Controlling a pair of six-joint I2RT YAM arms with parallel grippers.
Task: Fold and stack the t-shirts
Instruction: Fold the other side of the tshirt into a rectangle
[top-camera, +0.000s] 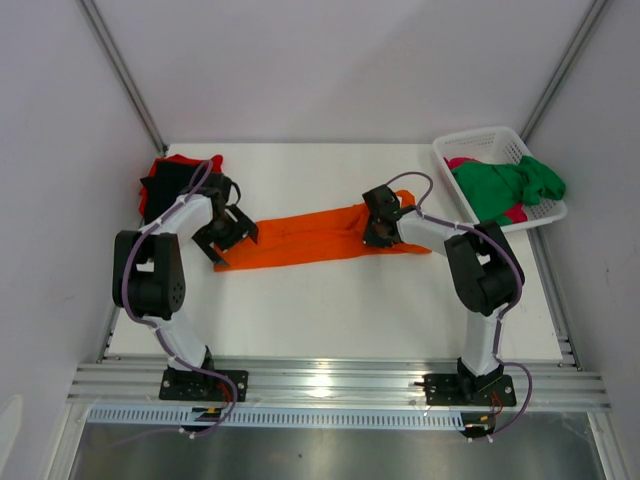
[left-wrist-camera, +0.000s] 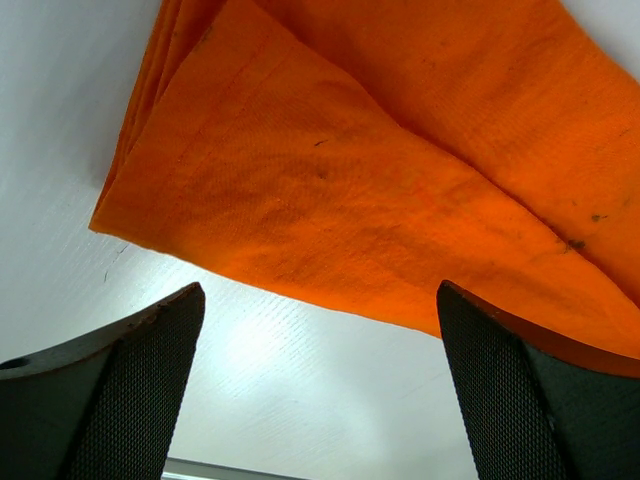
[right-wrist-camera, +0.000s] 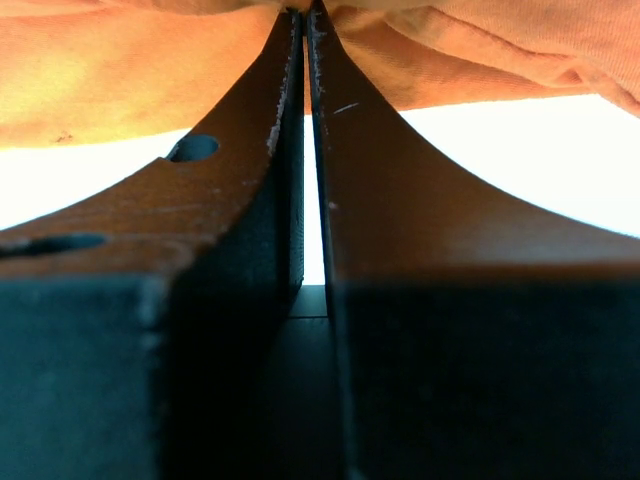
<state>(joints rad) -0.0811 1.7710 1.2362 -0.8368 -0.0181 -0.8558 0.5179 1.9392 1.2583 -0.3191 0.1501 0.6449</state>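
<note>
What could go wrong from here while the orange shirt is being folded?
1. The right jaws are shut on only a pinch of the orange t-shirt, so the thin cloth may slip out when it is lifted.
2. The left jaws hang open at the left end and hold nothing, so a pull from the right could drag the strip and undo its folds.

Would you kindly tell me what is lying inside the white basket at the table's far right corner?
The white basket holds a green t-shirt on top, draped over its rim, with a magenta-pink t-shirt showing beneath it. Anything deeper is covered by them.
</note>
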